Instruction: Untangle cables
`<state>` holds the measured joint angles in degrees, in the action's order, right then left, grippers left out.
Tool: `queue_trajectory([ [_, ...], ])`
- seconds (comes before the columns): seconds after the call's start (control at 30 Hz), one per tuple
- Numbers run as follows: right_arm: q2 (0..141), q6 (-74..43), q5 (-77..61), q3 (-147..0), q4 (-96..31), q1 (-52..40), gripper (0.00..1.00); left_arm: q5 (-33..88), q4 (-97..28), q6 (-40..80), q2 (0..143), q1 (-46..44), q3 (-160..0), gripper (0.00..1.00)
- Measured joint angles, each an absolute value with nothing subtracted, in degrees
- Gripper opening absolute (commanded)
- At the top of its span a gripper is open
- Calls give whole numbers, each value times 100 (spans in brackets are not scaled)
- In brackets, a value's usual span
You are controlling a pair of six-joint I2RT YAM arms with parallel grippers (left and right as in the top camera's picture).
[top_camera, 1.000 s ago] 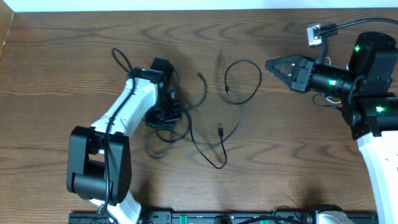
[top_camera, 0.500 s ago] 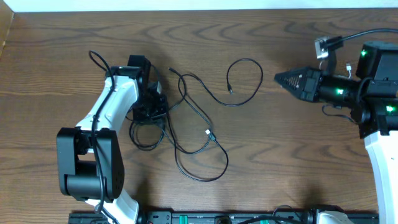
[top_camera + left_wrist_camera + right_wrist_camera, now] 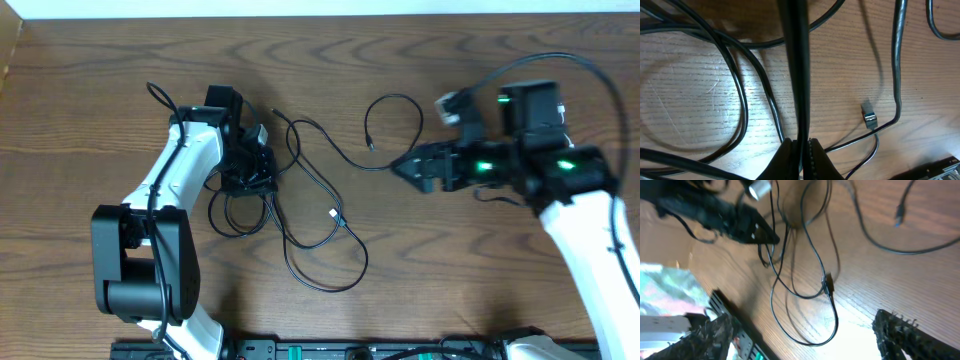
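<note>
Thin black cables [image 3: 300, 200] lie looped and crossed on the wooden table, with a small silver plug [image 3: 333, 213] in the middle. One black loop [image 3: 400, 125] of the tangle curls further right. My left gripper [image 3: 250, 178] sits in the tangle, shut on a black cable [image 3: 800, 75] that runs straight up from its jaws [image 3: 801, 155]. A plug [image 3: 869, 116] lies on the wood beside it. My right gripper [image 3: 405, 168] is open at the lower edge of the right-hand loop. In its wrist view the gripper [image 3: 807, 340] holds nothing between wide fingers [image 3: 892, 327]. A cable loop [image 3: 805, 295] lies on the table ahead.
A black rail [image 3: 350, 350] runs along the table's front edge. A small white plug [image 3: 759, 187] shows near my left gripper [image 3: 747, 227]. My right arm's own thick wire [image 3: 560, 60] arches above its wrist. Bare wood lies right of the loop.
My right gripper has opened wide and swung left and down to the right-hand loop. My left gripper first dragged the tangle left, then stayed almost still, still shut.
</note>
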<state>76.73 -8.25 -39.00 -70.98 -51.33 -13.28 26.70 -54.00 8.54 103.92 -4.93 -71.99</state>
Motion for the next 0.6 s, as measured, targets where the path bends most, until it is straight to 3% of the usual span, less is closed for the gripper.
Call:
queue_trajectory([
  [0.43,9502,-528,-3013,-7032,-3476,-2856,70,2552,-5474,854,10392,-493,-7199,8],
  [0.6,10171,-384,-2827,-7032,-2655,-3175,73,2536,-5485,851,10392,-493,-7199,8],
])
